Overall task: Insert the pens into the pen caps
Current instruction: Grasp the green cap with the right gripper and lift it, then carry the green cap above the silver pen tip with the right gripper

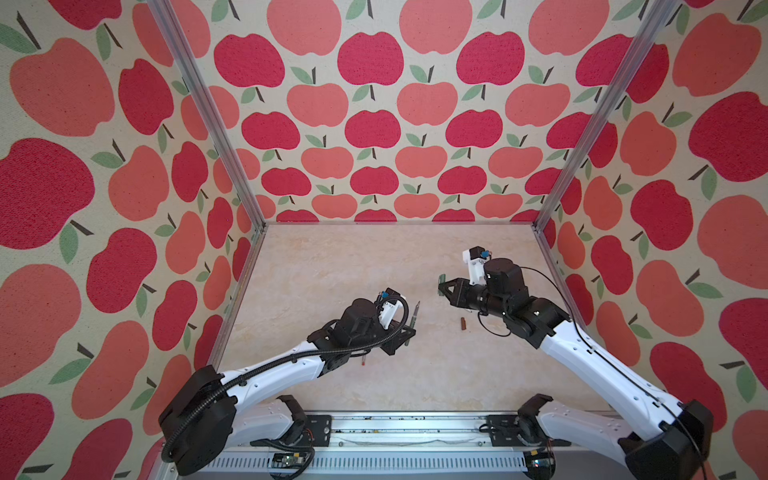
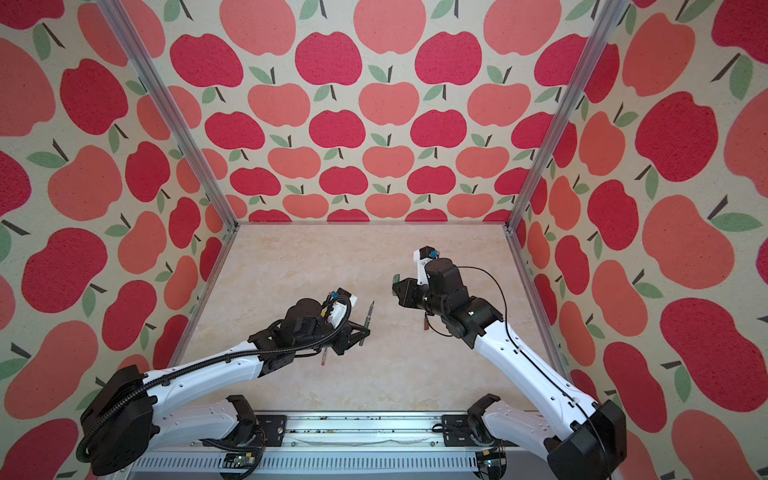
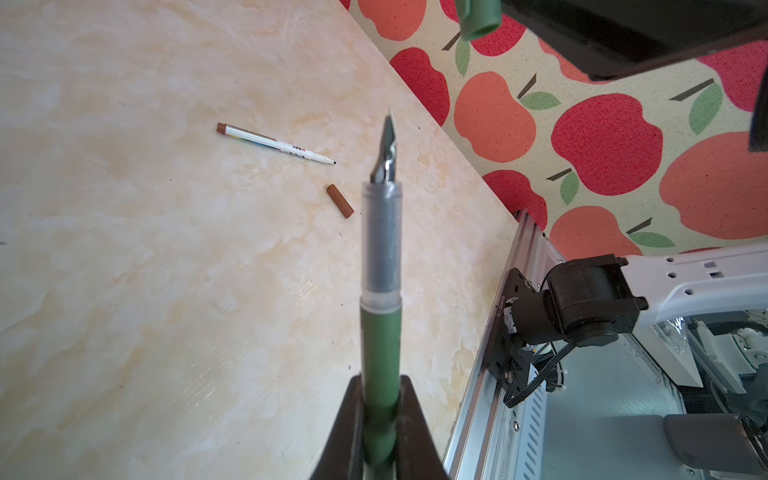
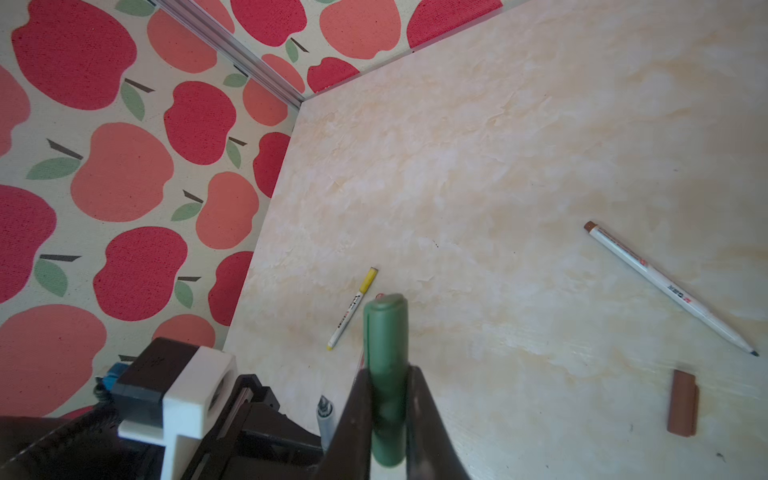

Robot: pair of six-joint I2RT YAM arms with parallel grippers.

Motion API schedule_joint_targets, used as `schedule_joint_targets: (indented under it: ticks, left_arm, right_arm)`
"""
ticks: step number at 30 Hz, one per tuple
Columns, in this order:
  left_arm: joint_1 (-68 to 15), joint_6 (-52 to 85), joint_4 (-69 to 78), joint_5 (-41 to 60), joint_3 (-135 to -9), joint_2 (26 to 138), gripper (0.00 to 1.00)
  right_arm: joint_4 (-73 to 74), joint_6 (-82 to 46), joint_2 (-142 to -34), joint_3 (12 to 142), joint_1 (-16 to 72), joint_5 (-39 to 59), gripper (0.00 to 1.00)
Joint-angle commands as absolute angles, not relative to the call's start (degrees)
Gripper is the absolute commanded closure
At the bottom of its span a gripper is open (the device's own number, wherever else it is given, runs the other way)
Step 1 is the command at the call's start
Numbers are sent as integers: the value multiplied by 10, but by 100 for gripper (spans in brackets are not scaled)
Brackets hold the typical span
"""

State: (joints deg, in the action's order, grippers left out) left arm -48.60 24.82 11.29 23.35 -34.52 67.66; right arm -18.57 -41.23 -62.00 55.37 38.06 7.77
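Observation:
My left gripper (image 3: 380,386) is shut on the dark green pen (image 3: 380,291), whose nib points away from the jaws; in both top views it sits near the centre (image 1: 409,332) (image 2: 363,330). Up and to the right of it, with a gap between, my right gripper (image 4: 388,374) (image 1: 442,286) is shut on the dark green pen cap (image 4: 386,332) (image 3: 478,18). A white pen with a dark tip (image 3: 274,143) (image 4: 665,286) lies on the table beside the brown cap (image 3: 340,200) (image 1: 464,323). A white pen with yellow ends (image 4: 352,307) lies farther off. A red pen (image 2: 324,357) peeks from under the left arm.
The marble-look table (image 1: 374,270) is walled by apple-print panels on three sides, with aluminium posts (image 1: 208,112) at the back corners. A metal rail (image 1: 399,428) with both arm bases runs along the front edge. The right arm's base (image 3: 582,299) shows in the left wrist view.

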Motion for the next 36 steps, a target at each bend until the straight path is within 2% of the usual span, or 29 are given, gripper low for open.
schedule_joint_targets:
  ticks: [1,10,36]
  left_arm:
    - [-495,264,150,242,-360,679,100]
    - [-504,296,213,262,-352,686,100]
    - [-511,305,234,260,-354,693,100]
  right_arm:
    - [-152,-425,-605,554,377,113,85]
    - [-58,-442,-580,510,379,144,85]
    - [1,-469,-606,489,394,148,86]
